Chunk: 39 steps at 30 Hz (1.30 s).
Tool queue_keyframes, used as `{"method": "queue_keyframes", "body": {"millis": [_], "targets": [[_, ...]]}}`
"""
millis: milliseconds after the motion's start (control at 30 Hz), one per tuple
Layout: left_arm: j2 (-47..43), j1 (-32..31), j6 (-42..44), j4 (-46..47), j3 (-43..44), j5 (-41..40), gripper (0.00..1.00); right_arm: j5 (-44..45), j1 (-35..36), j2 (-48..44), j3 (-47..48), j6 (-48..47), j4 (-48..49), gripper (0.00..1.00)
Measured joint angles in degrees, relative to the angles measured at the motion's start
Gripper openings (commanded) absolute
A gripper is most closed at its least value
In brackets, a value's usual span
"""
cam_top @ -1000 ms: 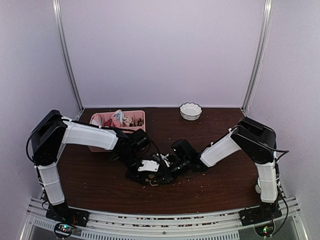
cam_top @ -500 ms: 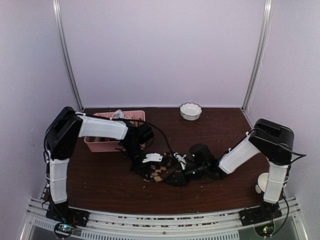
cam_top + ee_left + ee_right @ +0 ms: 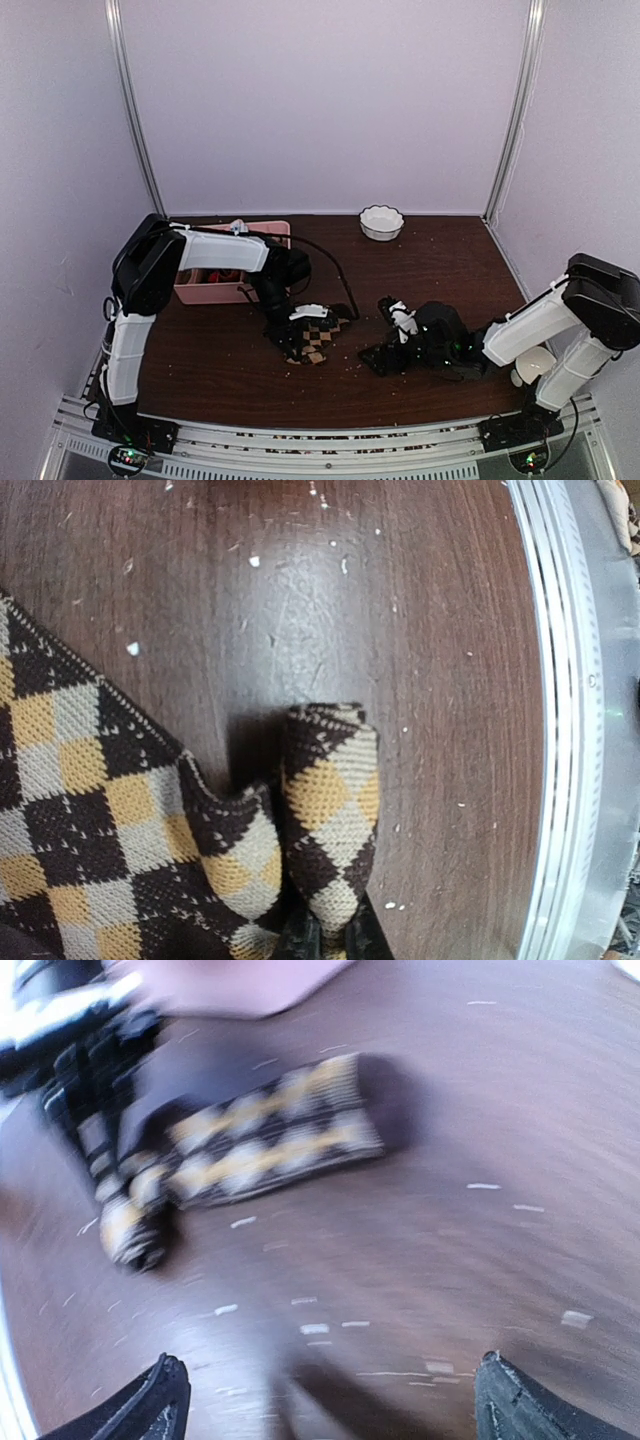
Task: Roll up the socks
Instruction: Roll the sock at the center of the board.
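Note:
A dark brown sock with tan argyle diamonds (image 3: pixel 318 341) lies on the brown table just right of the left arm's wrist. In the left wrist view one end of the sock (image 3: pixel 330 800) is curled into a small roll, and my left gripper (image 3: pixel 335 942) is shut on the base of that roll. From above, the left gripper (image 3: pixel 290 326) sits at the sock's left end. My right gripper (image 3: pixel 380 358) is moving low over the table a short way right of the sock, open and empty. The right wrist view is blurred; it shows the sock (image 3: pixel 265 1150) ahead of the wide-apart right gripper (image 3: pixel 340 1412).
A pink divided tray (image 3: pixel 212 288) stands behind the left wrist at the back left. A white bowl (image 3: pixel 381 222) sits at the back centre. A white round object (image 3: pixel 535 365) lies by the right arm's base. The table's metal rail (image 3: pixel 560 730) runs along the front edge.
The right gripper let go of the sock, opened wide and drew back to the right. The left gripper closed on the sock's rolled end, and the sock now lies uncovered.

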Motion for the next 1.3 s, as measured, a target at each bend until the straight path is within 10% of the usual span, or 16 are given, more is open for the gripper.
{"method": "queue_keyframes", "body": {"millis": [233,367,667,1300], "targets": [[2.0,0.3,-1.5,-3.3,2.3,1.7,0.0,1.9,-4.5,1.7,-3.8,3.1,7.9,1.0],[3.6,0.4,-2.5,-5.6,3.8,3.0,0.0,10.5,6.4,1.7,0.8,-5.5,1.6,0.97],[8.3,0.6,-3.9,-11.8,8.4,6.9,0.0,11.9,17.2,0.7,0.2,-27.5,3.3,0.69],[9.4,1.0,-4.0,-13.7,8.5,8.3,0.0,3.7,15.9,18.9,22.3,-47.3,-4.0,0.33]]}}
